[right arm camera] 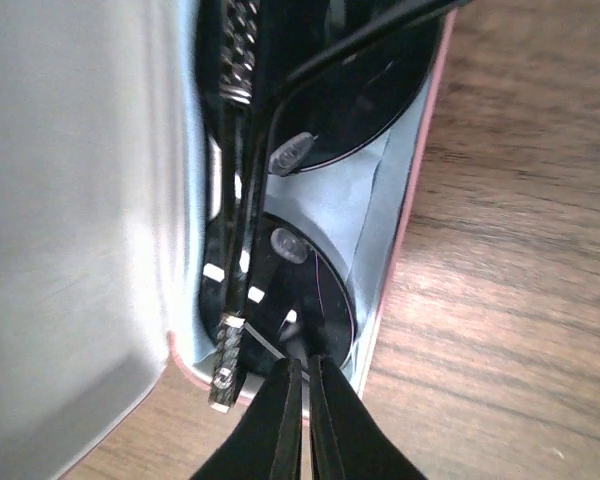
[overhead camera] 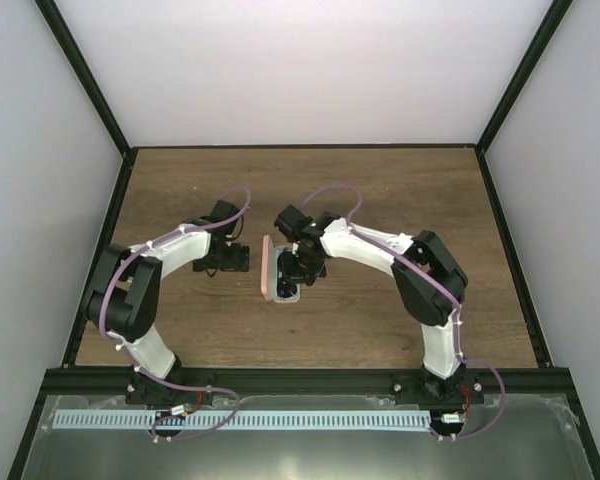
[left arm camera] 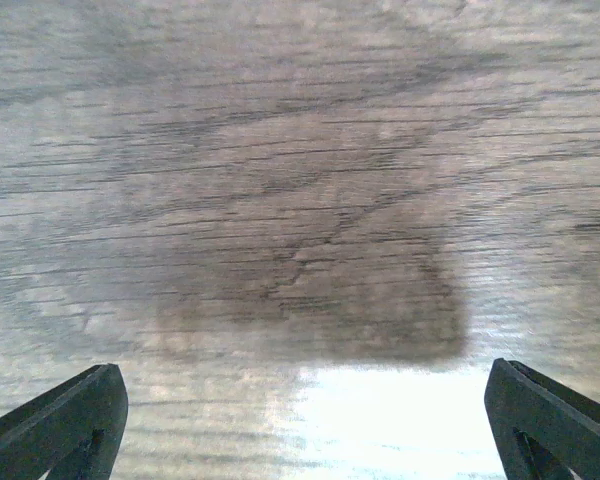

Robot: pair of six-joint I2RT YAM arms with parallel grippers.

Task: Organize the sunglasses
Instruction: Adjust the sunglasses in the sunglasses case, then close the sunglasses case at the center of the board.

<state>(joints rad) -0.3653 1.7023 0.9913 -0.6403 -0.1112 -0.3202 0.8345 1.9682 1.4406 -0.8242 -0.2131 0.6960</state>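
Observation:
The sunglasses point(right arm camera: 325, 120), black with dark lenses and thin folded temples, lie inside the open salmon-pink case point(right arm camera: 412, 195) on a pale blue lining point(right arm camera: 380, 190). My right gripper point(right arm camera: 302, 368) is shut, its tips resting at the rim of the near lens; I see nothing pinched between them. From above, the case point(overhead camera: 266, 268) has its lid standing up, and the right gripper point(overhead camera: 298, 274) covers part of its tray, partly hiding the sunglasses. My left gripper point(overhead camera: 246, 259) hovers just left of the lid, open. In its own view the left gripper point(left arm camera: 300, 430) has only bare wood between the fingers.
The wooden table point(overhead camera: 380, 330) is framed by black rails and white walls. The case lid's grey inner face point(right arm camera: 70, 200) rises close along the left of the right gripper. Both arms' elbows reach out over the table's sides.

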